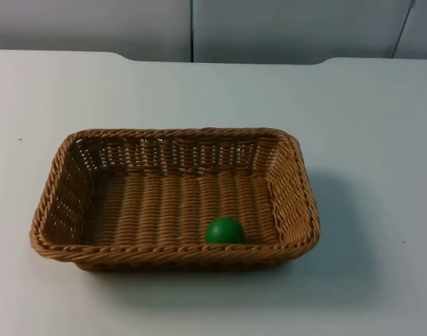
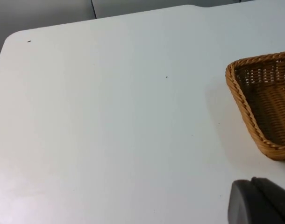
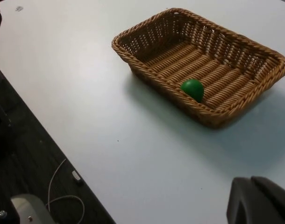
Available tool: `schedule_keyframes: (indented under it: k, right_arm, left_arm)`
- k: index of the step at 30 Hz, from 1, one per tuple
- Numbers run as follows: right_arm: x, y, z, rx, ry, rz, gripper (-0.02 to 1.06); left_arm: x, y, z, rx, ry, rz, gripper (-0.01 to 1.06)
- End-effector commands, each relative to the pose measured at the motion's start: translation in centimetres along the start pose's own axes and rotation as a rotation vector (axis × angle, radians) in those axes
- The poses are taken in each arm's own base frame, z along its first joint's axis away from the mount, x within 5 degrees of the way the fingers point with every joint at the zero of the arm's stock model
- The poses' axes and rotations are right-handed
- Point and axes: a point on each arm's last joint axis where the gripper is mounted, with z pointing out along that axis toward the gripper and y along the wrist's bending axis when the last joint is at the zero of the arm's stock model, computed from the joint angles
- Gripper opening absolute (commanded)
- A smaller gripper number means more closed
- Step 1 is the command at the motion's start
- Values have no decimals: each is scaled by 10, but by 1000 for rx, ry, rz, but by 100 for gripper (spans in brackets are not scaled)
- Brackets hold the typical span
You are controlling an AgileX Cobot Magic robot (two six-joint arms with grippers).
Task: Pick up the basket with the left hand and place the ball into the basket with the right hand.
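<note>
Left gripper (image 2: pixel 261 201) hangs over bare table (image 1: pixel 381 105) left of the basket (image 1: pixel 59 210); jaw state cannot be told. Basket rests mid-table, green ball (image 1: pixel 225 231) already inside against its near wall, so placing looks done. Right gripper (image 3: pixel 259 200) hangs well off to the basket's right, jaw state likewise unclear; no writing visible.

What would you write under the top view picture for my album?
Green ball lying inside the wicker basket on the white table.
</note>
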Motion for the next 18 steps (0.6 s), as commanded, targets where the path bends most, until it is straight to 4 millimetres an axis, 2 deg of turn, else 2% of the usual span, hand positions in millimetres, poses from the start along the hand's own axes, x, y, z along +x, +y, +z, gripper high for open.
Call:
schedule_keyframes:
  k: [1,12,15,18]
  right_arm:
    - [0,0,0,1,-14,-22,0]
    - [-1,0,0,0,-18,-29,0]
    - [1,1,8,-5,-31,-36,0]
    - [1,1,8,-8,-33,-38,0]
  left_arm:
    - [2,0,7,-3,-23,-9,0]
    - [2,0,8,-2,-30,-27,0]
    - [2,0,8,-7,-29,-24,0]
    - [2,1,8,-14,-28,-19,0]
